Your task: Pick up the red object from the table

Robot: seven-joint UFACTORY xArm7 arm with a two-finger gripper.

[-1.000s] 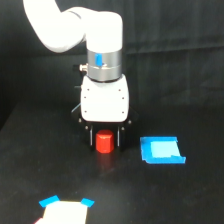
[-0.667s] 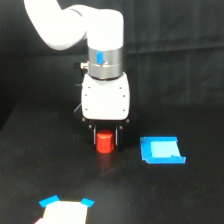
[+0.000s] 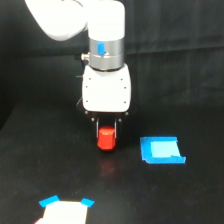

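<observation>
Change: your pincer (image 3: pixel 106 134) and the red object (image 3: pixel 106 139) now sit higher than a second ago, and a faint reflection shows on the surface (image 3: pixel 190 200) below the block.
Meaning: judge the lift as underway; the pick looks nearly done.
Pincer: clenched on the red object, dark fingers either side of its top.
Red object: short, bright red-orange, cylinder-like, upright, narrower than the white body above.
Location: hanging under the pincer, apparently clear of the surface, near the blue square piece (image 3: pixel 161 150).
</observation>
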